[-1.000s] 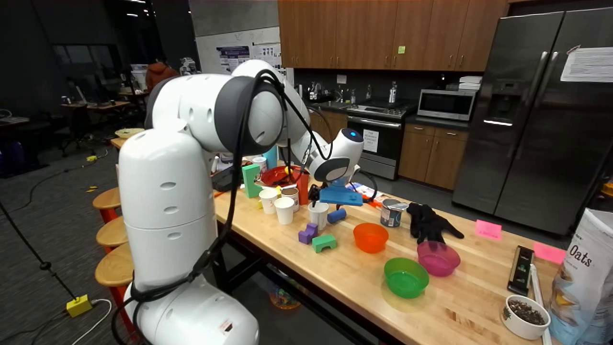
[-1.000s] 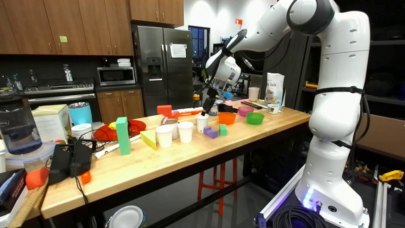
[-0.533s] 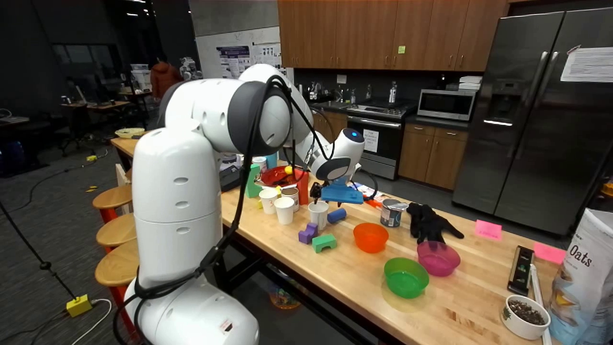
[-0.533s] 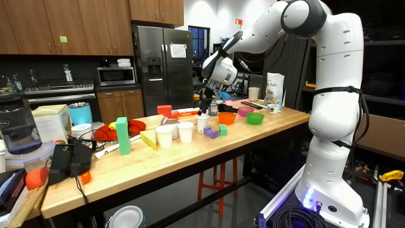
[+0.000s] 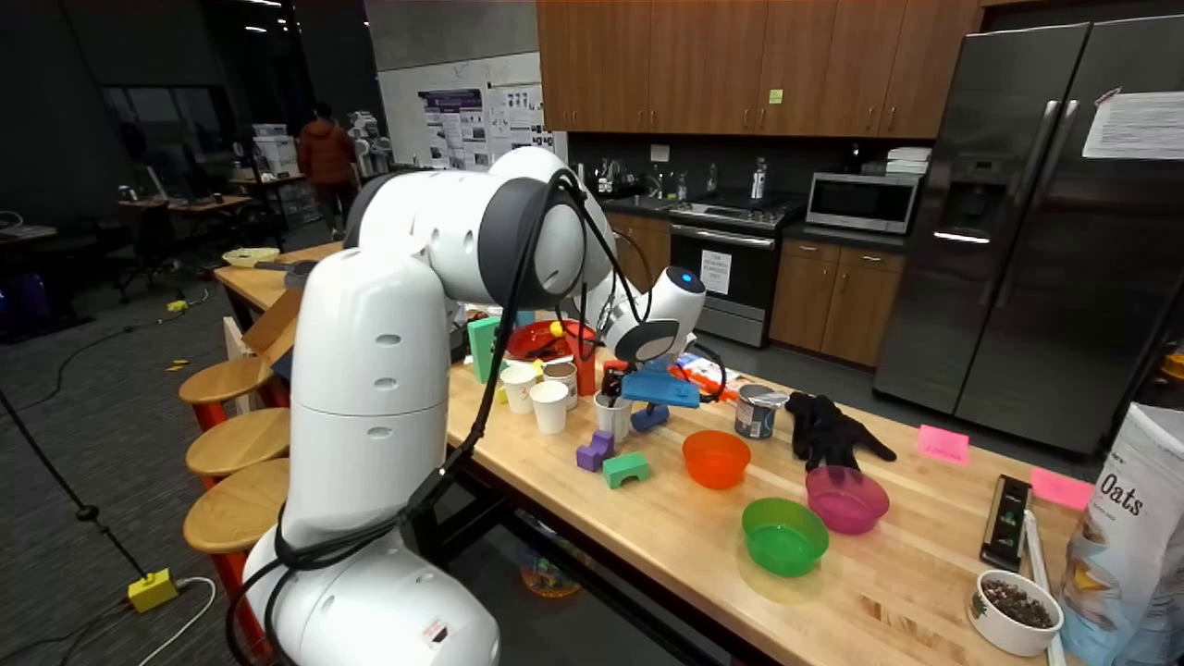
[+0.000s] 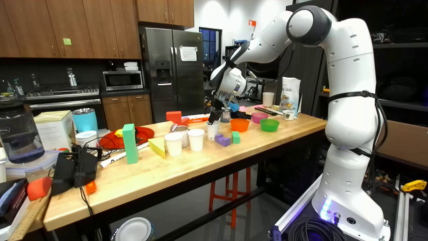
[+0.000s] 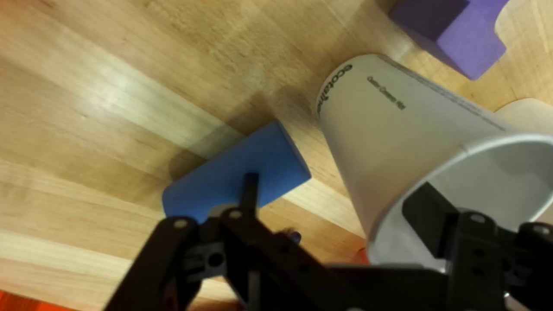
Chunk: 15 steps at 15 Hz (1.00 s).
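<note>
Wooden cabinets (image 5: 703,69) and a dark steel refrigerator (image 5: 1045,240) line the room in both exterior views, and a long wooden worktop (image 5: 666,532) runs in front of them. A white robot arm (image 6: 351,80) bends over it, above its middle. In an exterior view a person in an orange jacket (image 5: 326,155) stands far back, and three stools (image 5: 236,513) show their round seats; in an exterior view a clear jug (image 6: 20,134) stands at the worktop's end. Only the wrist view makes the lettering (image 7: 386,93) on the paper cup (image 7: 414,134) legible — the cup stands on the worktop directly under the tool (image 7: 338,185). The tool has its fingers well spread: one dips inside the cup's mouth, the other hangs outside it, across the blue block (image 7: 259,151) as the wrist view sees it. The rim passes between the two, with a plain gap to the outer finger; whether the inner finger touches the wall cannot be told. By count, the worktop carries one oats bag (image 5: 1128,546), one black glove (image 5: 828,430) and four bowls — the pink bowl (image 5: 847,500), the green bowl (image 5: 784,536), the orange bowl (image 5: 717,460) and the white bowl. Two more white cups (image 6: 196,140) stand near the paper cup. Smaller still are one purple block (image 5: 595,450), one green arch block (image 5: 626,469) just beside it, and two pink notes (image 5: 943,444).
</note>
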Each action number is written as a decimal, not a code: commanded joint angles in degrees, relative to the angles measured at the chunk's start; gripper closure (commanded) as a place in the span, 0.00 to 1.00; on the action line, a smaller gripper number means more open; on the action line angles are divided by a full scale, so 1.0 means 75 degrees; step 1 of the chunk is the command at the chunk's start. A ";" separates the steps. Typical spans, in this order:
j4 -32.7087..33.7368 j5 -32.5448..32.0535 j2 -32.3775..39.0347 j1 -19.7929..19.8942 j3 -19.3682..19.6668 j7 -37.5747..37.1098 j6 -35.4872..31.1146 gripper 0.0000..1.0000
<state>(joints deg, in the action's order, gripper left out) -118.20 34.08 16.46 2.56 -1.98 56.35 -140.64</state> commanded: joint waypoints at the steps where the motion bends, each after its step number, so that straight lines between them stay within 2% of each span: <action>1: 0.0027 -0.0140 -0.0007 0.0234 -0.0154 -0.0278 -0.0028 0.46; 4: -0.0053 -0.0042 -0.0146 0.0313 -0.0176 -0.0250 -0.0194 0.72; 8: -0.0080 0.0220 -0.0267 0.0456 -0.0278 -0.0011 -0.0543 0.99; 15: -0.0174 0.0013 -0.0848 0.0439 -0.0334 0.0326 -0.1135 0.99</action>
<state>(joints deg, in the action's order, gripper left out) -117.63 34.86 14.06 4.94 -3.57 57.04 -147.39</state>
